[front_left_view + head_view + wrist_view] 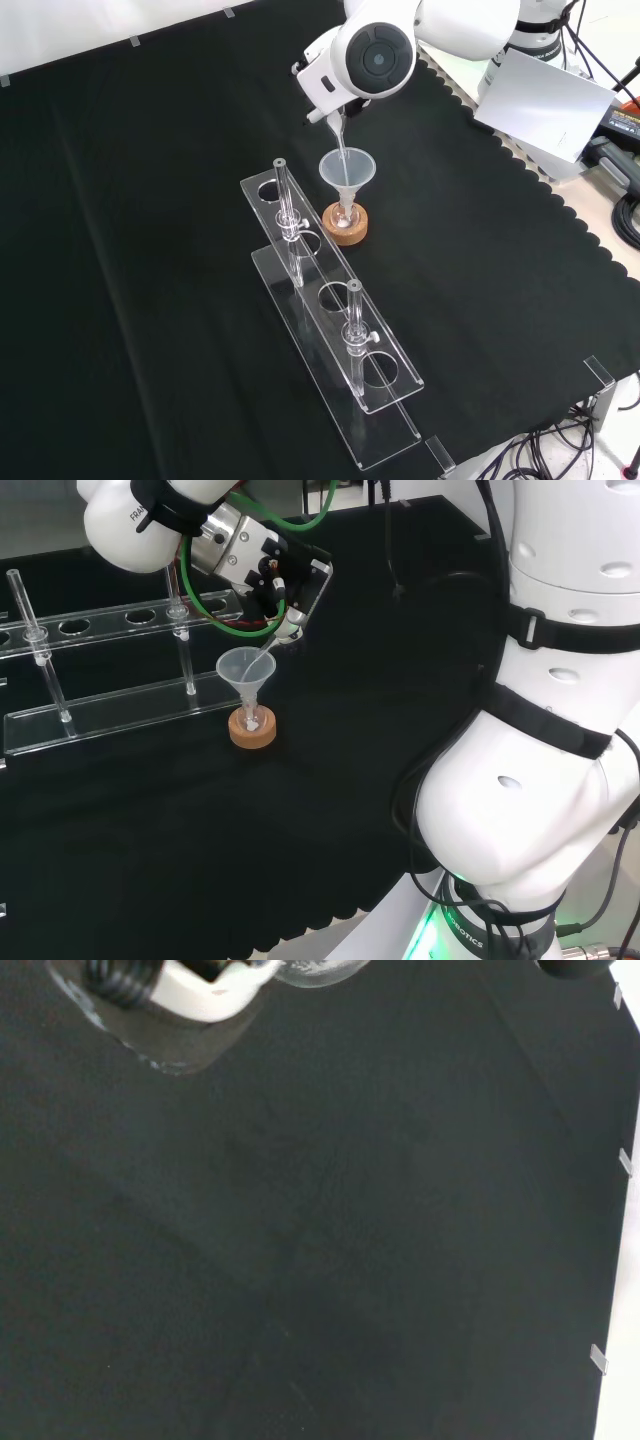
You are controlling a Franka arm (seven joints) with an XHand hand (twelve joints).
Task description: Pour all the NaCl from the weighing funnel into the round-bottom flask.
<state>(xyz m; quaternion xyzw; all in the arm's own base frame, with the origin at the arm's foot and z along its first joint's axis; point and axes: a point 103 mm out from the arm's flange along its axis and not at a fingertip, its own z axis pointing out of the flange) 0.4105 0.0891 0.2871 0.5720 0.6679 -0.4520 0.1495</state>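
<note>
Racks of clear plastic (110, 670) stand at the left of the head view on the black-clothed bench (330, 810). Just right of them a small round-bottom flask (252, 719) sits in a cork ring (252, 730), a clear funnel (245, 670) in its neck. Above, the hand (285, 580) tilts the weighing funnel (272, 650), fingers closed around it, tip inside the funnel's bowl.

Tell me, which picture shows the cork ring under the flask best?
The front view: the cork ring sits unblocked on the cloth beside the clear rack. The head view shows it too, about as large. The wrist view looks at bare cloth.
</note>
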